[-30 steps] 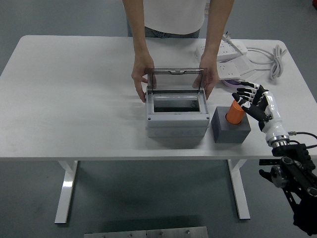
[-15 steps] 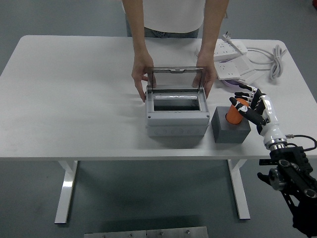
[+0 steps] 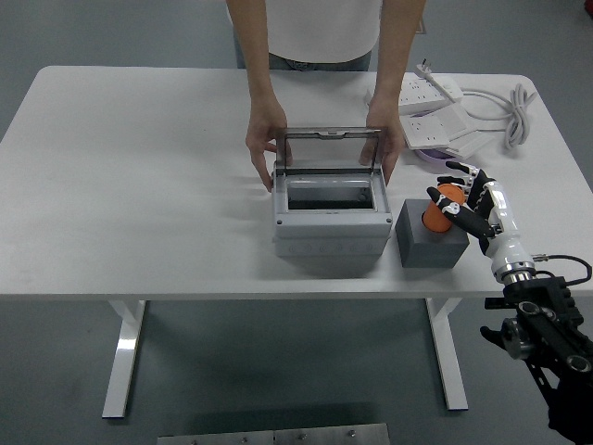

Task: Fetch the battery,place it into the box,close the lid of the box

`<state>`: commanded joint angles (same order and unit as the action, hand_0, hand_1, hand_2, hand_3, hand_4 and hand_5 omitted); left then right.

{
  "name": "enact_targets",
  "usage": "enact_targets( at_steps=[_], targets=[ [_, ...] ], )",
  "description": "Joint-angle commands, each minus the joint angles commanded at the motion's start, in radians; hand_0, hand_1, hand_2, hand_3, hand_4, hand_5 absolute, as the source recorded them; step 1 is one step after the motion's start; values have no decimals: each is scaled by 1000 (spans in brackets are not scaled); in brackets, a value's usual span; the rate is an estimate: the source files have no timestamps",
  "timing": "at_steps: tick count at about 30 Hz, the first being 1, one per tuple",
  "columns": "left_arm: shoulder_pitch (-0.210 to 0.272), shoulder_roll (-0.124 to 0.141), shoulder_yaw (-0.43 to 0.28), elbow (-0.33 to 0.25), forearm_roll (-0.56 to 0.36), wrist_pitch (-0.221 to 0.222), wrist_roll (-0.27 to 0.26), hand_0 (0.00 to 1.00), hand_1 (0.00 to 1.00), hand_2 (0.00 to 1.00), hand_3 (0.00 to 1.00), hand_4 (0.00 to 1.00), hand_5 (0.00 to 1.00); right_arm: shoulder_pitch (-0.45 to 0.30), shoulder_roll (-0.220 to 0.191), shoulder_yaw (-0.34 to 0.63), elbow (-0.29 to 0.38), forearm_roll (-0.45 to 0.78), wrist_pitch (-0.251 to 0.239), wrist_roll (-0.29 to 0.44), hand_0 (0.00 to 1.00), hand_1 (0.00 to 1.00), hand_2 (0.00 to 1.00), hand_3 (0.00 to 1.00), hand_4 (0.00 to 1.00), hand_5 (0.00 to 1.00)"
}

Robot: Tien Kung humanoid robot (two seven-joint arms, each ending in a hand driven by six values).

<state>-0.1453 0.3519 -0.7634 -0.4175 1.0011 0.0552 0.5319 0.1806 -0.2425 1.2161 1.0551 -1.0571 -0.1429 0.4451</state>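
Reaching in from the lower right over the white table, with the right hand closing around the upper part of the orange battery, thumb showing on its near left side and the other fingers curling over its far right side, seemingly touching it though not clearly gripping tight. Standing upright in the top of a dark grey block holder, just to the right of the grey box, the battery not yet lifting clear. Sitting near the table's middle with the interior showing dark, the box; standing roughly upright along its back edge, the clear lid. Steadying that lid and box from the far side, a person in a white shirt: one person's hand pressing against the left end, the other person's hand against the right end. Lying behind the robot's hand on the right part of the table, a white power strip with its cable looping toward the edge, and a purple-edged item partly hidden beneath it, too covered to identify.
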Motion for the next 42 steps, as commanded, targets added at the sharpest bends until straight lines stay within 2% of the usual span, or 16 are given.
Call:
enact_targets(
  at_steps=[12, 27, 28, 33, 34, 39, 40, 42],
  targets=[
    [-3, 0, 1, 0, 2, 1, -2, 632, 698, 573, 541, 500, 2, 4, -3, -18, -8, -1, -3, -4, 618, 631, 610, 708, 862, 175],
    [-6, 4, 4, 1, -1, 7, -9, 632, 698, 573, 541, 500, 2, 2, -3, -29, -11, 9, -36, -9, 606, 621, 597, 684, 834, 135],
    [-7, 4, 4, 1, -1, 7, -9, 632, 698, 573, 541, 500, 2, 1, -3, -29, -11, 10, -37, -11, 536, 542, 532, 560, 701, 7],
    [-9, 6, 6, 1, 0, 8, -12, 632, 698, 573, 541, 500, 2, 2, -3, -32, -10, 8, -44, -17, 536, 542, 532, 560, 701, 7],
    [-9, 6, 6, 1, 1, 8, -12, 632, 698, 573, 541, 500, 2, 2, -3, -32, -10, 8, -44, -17, 544, 481, 486, 501, 613, 12],
    [-10, 7, 7, 2, 0, 9, -15, 632, 698, 573, 541, 500, 2, 3, -3, -35, -11, 7, -48, -18, 544, 481, 486, 501, 613, 12],
    [-10, 6, 7, 1, 1, 10, -15, 632, 698, 573, 541, 500, 2, 3, -3, -36, -11, 7, -48, -18, 559, 460, 466, 456, 607, 2],
    [-11, 6, 7, 1, -1, 10, -15, 632, 698, 573, 541, 500, 2, 3, -3, -37, -12, 8, -49, -18, 559, 460, 466, 456, 607, 2]
  ],
)
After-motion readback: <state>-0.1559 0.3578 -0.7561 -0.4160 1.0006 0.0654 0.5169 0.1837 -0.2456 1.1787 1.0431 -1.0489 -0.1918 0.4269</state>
